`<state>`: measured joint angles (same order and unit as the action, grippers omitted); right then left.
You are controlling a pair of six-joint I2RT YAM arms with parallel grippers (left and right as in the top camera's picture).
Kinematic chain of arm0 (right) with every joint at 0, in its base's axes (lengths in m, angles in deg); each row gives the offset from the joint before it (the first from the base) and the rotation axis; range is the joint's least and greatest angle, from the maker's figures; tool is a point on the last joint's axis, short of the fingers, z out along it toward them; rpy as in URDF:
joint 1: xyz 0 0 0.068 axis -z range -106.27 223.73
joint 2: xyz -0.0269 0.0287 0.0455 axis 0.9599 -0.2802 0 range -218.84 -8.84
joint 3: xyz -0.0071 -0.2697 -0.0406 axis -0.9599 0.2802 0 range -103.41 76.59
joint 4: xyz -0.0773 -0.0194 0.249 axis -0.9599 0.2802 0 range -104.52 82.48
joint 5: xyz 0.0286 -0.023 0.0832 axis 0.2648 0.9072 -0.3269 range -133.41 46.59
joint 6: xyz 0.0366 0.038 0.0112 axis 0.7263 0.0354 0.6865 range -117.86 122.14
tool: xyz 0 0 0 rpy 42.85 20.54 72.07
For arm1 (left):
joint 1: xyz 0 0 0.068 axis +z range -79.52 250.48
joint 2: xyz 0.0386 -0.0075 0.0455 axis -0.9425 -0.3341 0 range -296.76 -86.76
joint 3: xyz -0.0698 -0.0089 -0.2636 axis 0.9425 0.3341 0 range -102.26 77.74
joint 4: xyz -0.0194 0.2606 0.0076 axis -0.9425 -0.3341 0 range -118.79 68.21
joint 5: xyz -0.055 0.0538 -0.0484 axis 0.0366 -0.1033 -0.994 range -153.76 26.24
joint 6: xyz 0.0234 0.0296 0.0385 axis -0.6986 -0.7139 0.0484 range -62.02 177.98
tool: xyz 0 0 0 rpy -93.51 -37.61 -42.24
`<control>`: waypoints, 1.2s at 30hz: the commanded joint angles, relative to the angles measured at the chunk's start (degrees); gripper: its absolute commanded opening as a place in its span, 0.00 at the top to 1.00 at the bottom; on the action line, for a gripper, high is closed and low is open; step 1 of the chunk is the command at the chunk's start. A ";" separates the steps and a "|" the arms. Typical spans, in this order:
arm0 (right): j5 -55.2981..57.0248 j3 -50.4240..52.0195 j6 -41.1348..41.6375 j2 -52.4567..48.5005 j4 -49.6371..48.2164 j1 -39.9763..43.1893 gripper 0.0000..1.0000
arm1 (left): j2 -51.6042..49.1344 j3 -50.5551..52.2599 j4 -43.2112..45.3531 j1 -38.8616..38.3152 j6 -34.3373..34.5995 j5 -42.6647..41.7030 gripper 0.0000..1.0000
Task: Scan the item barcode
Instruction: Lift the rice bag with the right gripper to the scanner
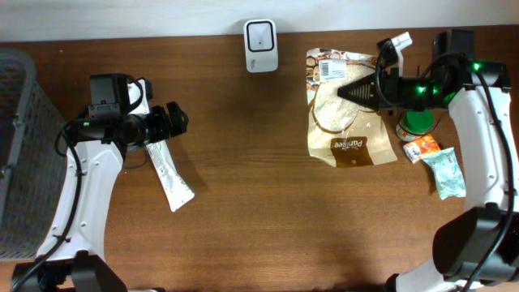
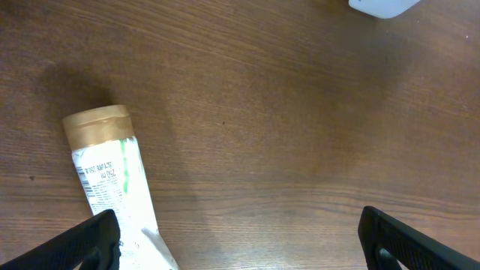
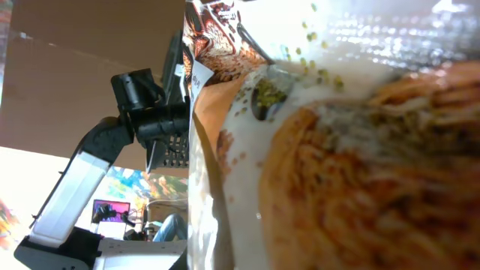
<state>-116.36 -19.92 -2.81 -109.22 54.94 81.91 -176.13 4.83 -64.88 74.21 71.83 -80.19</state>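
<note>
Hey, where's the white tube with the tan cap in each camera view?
Overhead: the white tube lies left of centre, just below the middle.
Left wrist: the tube is at lower left, cap toward the top.
Right wrist: not in it.
Shared landmark: the white scanner, top centre overhead, top right corner at the left wrist.

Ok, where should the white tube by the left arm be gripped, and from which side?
Take the tube across its white middle, from straight above, jaws crosswise to its length. It lies flat on the table, long and slim, both long edges free. The open left claw hangs nearest.
</note>
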 commanded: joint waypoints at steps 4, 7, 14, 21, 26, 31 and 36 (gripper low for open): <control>-0.96 -0.68 5.66 2.95 -0.96 -3.21 0.96 | 0.46 -0.52 0.11 0.09 -0.48 0.37 0.01; 12.59 -3.96 16.00 2.95 -6.69 -7.82 0.96 | 0.46 -0.52 0.11 0.09 -0.48 0.37 0.01; 44.57 -27.61 21.73 -1.73 -5.97 -23.41 0.96 | 0.46 -0.52 0.11 0.09 -0.48 0.37 0.01; 86.05 -42.40 -0.83 -16.61 -9.75 -32.00 0.96 | 0.46 -0.52 0.11 0.09 -0.48 0.37 0.01; 97.85 -42.40 -16.37 -27.08 -22.38 -34.42 0.96 | 0.46 -0.52 0.11 0.09 -0.48 0.37 0.01; 108.19 -42.36 -29.33 -36.85 -34.73 -34.45 0.96 | 0.46 -0.52 0.11 0.09 -0.48 0.37 0.01; 108.87 -42.34 -40.41 -43.65 -46.31 -34.42 0.96 | 0.46 -0.52 0.11 0.09 -0.48 0.37 0.01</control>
<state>-10.44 -60.82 -35.84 -151.36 11.40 47.53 -176.13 4.83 -64.90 74.21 71.83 -80.10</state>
